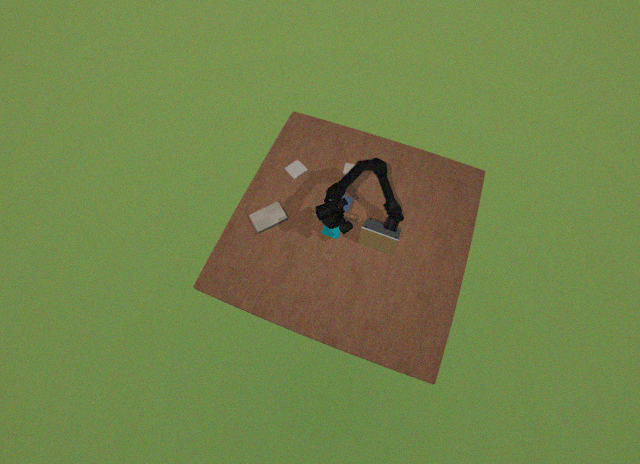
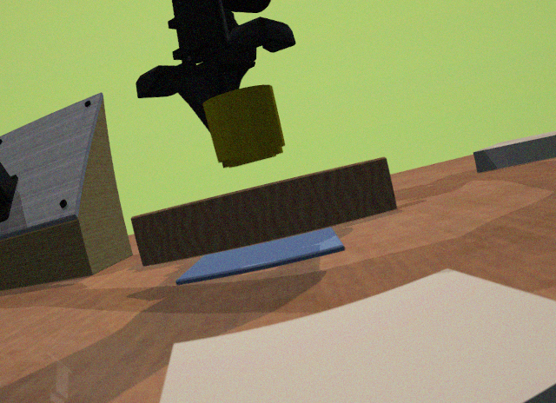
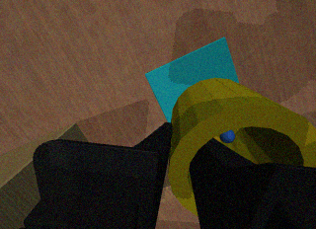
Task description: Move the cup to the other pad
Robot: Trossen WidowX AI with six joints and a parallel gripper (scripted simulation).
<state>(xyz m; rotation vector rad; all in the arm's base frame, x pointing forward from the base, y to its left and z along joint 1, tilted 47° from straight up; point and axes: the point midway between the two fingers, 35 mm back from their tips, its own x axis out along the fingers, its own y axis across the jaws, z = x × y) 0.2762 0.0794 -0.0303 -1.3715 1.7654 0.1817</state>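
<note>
My gripper (image 2: 224, 87) (image 3: 178, 130) is shut on the wall of the yellow cup (image 2: 244, 127) (image 3: 212, 103), one finger inside the cup and one outside. The cup hangs in the air, roughly upright, higher than the wooden barrier (image 2: 269, 210). A blue marble (image 3: 227, 136) shows inside it; the rest of the inside is partly hidden. The teal pad (image 1: 330, 232) (image 3: 163, 86) lies flat on the table, partly behind the cup in the wrist view. The blue pad (image 1: 348, 203) (image 2: 265, 254) lies on the other side of the barrier, partly hidden by the arm in the top view.
The arm's base block (image 1: 378, 240) (image 2: 40, 165) stands beside the pads and barrier. A pale rectangular block (image 1: 267, 217) (image 2: 516, 155) lies on the opposite side. A pale square (image 1: 295, 168) lies farther off, and another (image 1: 348, 167) is partly behind the arm.
</note>
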